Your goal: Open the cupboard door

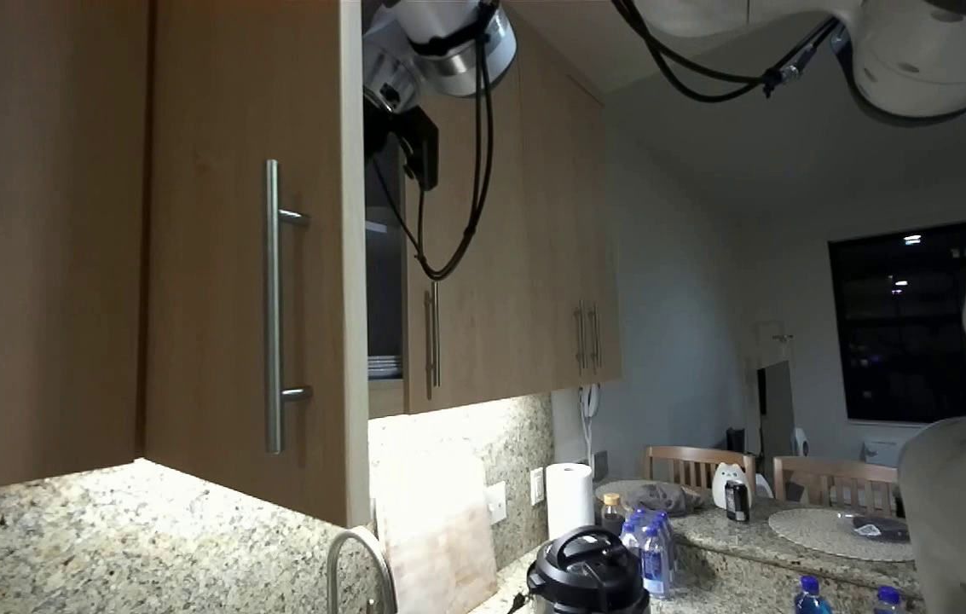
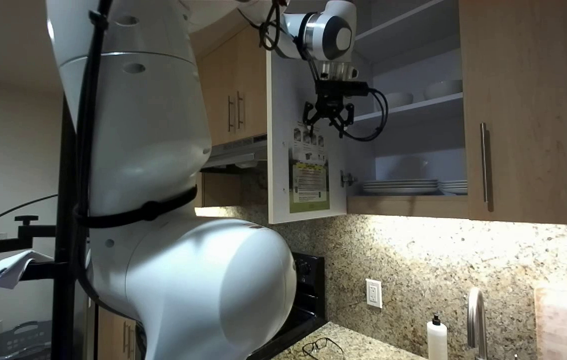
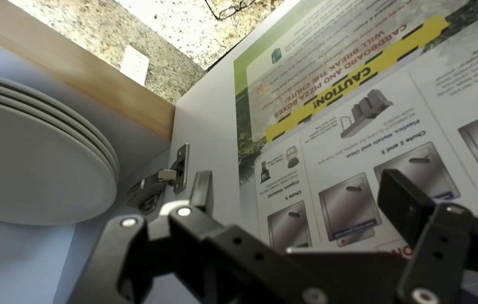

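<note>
– How does the gripper [image 3: 302,198] stand?
– Jaws well apart, holding nothing, beside the inner face of the door [image 2: 283,125]. Whether they touch it, I can't tell.
– And the poster [image 3: 348,147] on that face?
– Paper, I'd guess; it could scuff, so push beside it, near the free edge.
– Why there?
– The door looks stiff and fairly light on its hinge [image 3: 167,175], so a gentle push far from that should do.
– And for a pull?
– Round the middle of the handle [image 1: 273,307], on the outer face. Smooth metal, likely slippery.
– Where's the door now?
– Swung well out from the cupboard [image 2: 418,137], plates [image 3: 32,169] showing inside: breakable, I'd say, so give them room. The opening looks all but done.
</note>
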`<state>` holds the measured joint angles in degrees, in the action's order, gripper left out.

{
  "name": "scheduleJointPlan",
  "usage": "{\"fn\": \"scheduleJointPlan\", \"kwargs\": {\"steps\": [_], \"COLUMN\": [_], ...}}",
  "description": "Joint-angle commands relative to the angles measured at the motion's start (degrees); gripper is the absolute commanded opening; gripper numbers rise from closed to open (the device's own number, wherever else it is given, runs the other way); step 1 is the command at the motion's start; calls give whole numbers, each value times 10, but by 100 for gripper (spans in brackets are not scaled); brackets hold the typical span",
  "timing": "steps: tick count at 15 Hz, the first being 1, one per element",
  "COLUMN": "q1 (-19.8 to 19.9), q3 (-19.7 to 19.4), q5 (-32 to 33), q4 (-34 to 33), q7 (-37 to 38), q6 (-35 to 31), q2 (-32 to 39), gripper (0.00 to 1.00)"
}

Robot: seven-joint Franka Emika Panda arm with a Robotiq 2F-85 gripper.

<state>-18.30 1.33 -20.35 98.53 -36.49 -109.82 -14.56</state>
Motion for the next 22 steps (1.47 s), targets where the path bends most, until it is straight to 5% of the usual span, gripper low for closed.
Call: {"fn": "scheduleJointPlan", "kwargs": {"steps": [1, 22], "q1": [13, 28], "q3": [23, 64], "q5": [4, 30], "q4": [-29, -128], "q7": [-22, -31], "q6": [15, 94], "q2": [19, 86], "gripper": [100, 100]}}
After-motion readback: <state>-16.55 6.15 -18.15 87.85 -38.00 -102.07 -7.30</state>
